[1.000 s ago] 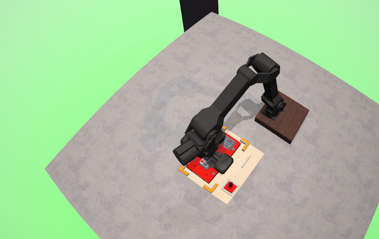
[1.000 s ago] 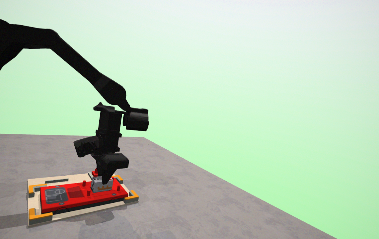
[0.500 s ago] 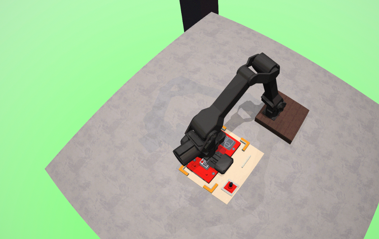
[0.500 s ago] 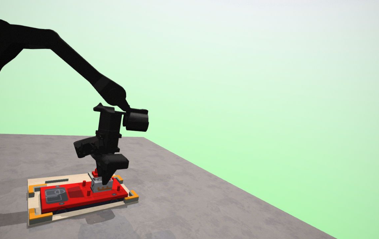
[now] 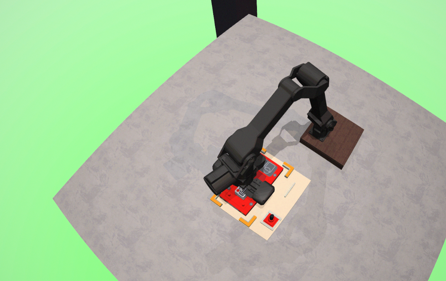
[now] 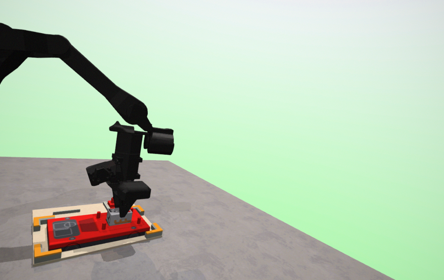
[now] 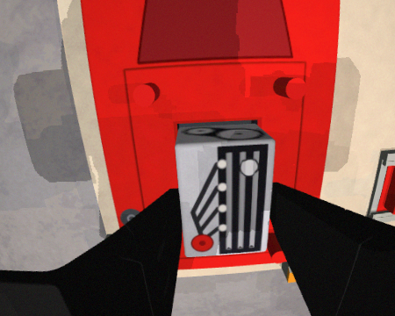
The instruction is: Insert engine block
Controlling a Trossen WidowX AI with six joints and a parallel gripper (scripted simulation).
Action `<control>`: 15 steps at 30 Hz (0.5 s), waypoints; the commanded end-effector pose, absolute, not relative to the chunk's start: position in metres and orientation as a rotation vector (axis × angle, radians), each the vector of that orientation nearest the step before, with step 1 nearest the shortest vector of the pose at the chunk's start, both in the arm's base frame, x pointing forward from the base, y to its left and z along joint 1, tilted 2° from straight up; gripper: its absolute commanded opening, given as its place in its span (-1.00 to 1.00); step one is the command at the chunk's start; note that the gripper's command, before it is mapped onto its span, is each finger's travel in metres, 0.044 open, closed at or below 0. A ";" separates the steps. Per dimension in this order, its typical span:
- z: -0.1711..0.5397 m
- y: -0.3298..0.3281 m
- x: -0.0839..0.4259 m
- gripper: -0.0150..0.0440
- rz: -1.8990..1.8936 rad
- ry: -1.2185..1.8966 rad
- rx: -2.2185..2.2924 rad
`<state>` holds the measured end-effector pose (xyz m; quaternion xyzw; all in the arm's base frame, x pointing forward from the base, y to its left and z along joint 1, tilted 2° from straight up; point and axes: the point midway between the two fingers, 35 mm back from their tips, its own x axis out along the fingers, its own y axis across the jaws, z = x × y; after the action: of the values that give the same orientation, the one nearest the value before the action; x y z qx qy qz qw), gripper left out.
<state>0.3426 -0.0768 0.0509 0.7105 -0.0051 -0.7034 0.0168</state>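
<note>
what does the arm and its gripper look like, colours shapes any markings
The arm is matte black all over, built of chunky angular links with rounded cylindrical joints. The gripper has two broad, wedge-shaped black fingers. No cables, labels or markings show. It is mounted on a dark brown wooden base plate.

No readable text, number or brand is found in any view. Only unlettered markings are seen: black stripes, white dots and a red disc on the engine block (image 7: 224, 193), and a grey outline drawing on the car body (image 6: 77, 230).
</note>
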 end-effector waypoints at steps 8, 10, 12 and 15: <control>0.051 -0.077 0.343 0.49 -2.187 -0.016 2.209; 0.051 -0.077 0.343 0.67 -2.187 -0.016 2.209; 0.051 -0.077 0.343 0.84 -2.187 -0.016 2.209; 0.051 -0.077 0.343 1.00 -2.187 -0.016 2.209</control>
<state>0.3426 -0.0769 0.0505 0.7105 -0.0054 -0.7035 0.0169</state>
